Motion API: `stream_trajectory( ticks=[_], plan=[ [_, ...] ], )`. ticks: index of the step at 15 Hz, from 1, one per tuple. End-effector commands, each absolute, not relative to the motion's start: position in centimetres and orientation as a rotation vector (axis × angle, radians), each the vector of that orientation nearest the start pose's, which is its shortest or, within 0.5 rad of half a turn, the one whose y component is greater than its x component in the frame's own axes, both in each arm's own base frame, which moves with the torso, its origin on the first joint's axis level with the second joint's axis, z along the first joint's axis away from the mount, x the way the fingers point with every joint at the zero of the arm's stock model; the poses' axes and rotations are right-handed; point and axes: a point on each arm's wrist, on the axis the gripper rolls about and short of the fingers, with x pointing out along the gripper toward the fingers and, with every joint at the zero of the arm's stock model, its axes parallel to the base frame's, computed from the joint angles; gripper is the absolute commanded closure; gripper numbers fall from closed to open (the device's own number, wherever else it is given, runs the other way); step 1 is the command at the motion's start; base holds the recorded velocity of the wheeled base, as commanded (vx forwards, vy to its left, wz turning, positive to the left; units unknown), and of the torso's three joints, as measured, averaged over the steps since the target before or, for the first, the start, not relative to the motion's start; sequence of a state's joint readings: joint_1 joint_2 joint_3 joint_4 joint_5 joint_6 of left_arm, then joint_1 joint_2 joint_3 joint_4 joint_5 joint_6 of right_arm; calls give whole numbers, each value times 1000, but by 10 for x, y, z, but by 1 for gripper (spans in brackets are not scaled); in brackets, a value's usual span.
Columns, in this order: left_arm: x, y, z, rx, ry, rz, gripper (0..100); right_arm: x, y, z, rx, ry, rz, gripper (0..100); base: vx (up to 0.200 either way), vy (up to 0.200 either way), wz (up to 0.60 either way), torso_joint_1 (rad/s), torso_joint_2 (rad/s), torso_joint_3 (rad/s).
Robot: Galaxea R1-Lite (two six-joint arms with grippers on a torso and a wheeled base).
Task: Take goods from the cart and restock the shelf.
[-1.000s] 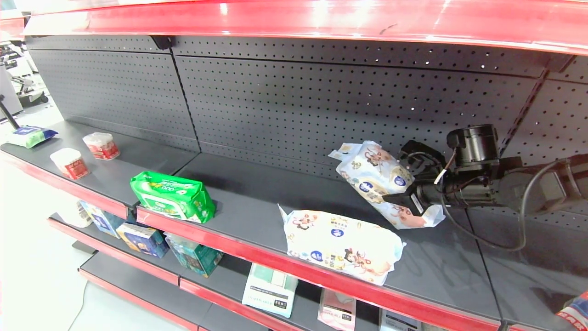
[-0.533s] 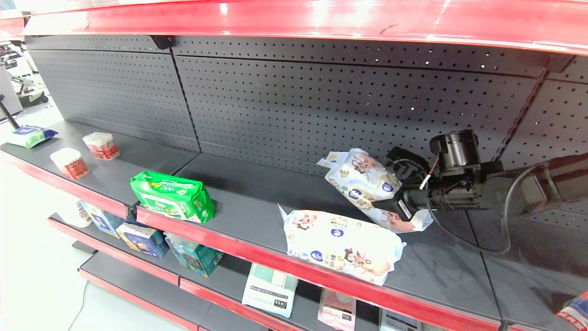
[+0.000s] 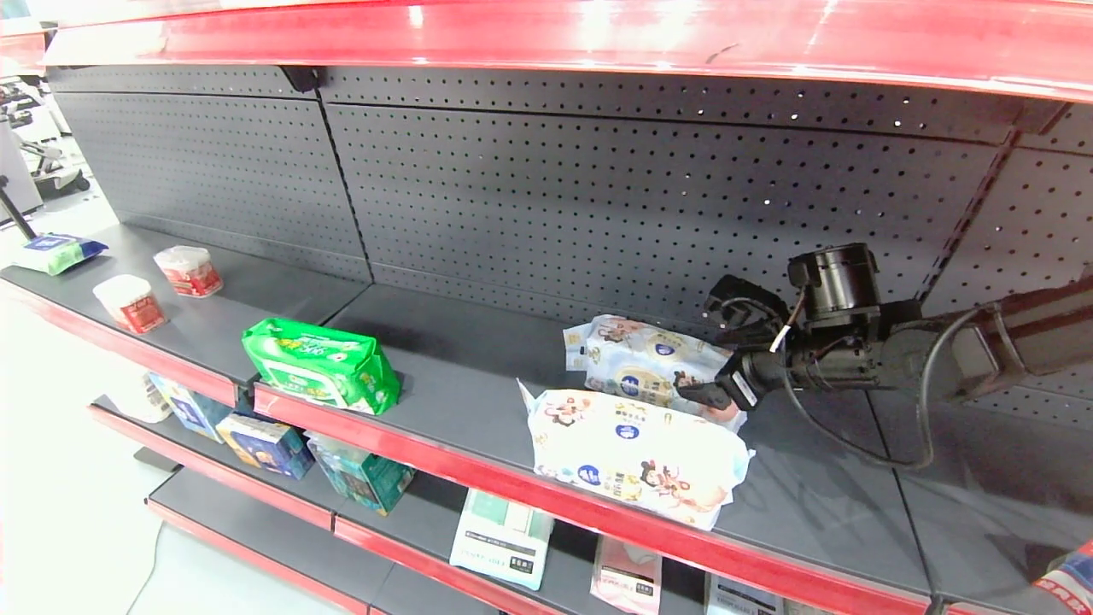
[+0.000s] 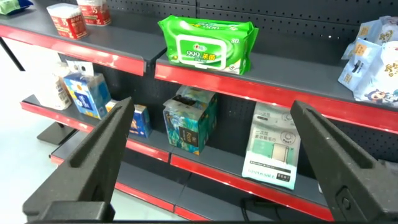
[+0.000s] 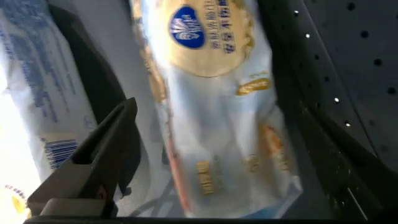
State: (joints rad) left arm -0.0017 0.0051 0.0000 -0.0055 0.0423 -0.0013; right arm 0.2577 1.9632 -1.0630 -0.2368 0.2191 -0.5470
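The shelf (image 3: 478,376) was dark grey with red front edges, and a pegboard (image 3: 598,196) rose behind it. A lower shelf (image 3: 256,500) ran beneath it.

On the right half of the shelf, a front pack (image 3: 636,457), white with cartoon prints, lay flat along the red edge and slightly overhung it. Just behind it, nearer the pegboard, a rear pack (image 3: 645,363) of the same print lay on the shelf, and the two looked to be touching or nearly so.

The right gripper (image 3: 717,354) was at the rear pack's right end, reaching in from the right. In the right wrist view its fingers (image 5: 99,162) stood wide apart on either side of the pack and were not pressing on it.

A green pack (image 3: 320,363) sat at the front edge, well to the left of the white packs. On the shelf's left section stood two small tubs (image 3: 130,303) near each other, with a blue-green pack (image 3: 58,252) at the far left end.

The lower shelf held a blue box (image 3: 265,444), a teal box (image 3: 363,478) and a white-green pack (image 3: 504,538).

The left gripper (image 4: 212,109) hung in front of the lower shelf, its fingers spread and holding nothing.
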Motion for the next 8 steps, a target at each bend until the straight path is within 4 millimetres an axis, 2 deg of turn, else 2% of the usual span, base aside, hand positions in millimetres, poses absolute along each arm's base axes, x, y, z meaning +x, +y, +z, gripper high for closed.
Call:
stream_trajectory(
  ticks=[1, 5, 8],
  plan=[
    [-22, 1, 76, -2, -2, 41, 0, 349, 90, 123, -521, 541, 618, 0, 0, 0, 0, 0, 0, 0],
    [-22, 1, 76, -2, -2, 41, 0, 340, 72, 117, -498, 580, 592, 0, 0, 0, 0, 0, 0, 0],
    [-22, 1, 76, -2, -2, 41, 0, 341, 71, 120, -493, 566, 595, 0, 0, 0, 0, 0, 0, 0]
  ],
)
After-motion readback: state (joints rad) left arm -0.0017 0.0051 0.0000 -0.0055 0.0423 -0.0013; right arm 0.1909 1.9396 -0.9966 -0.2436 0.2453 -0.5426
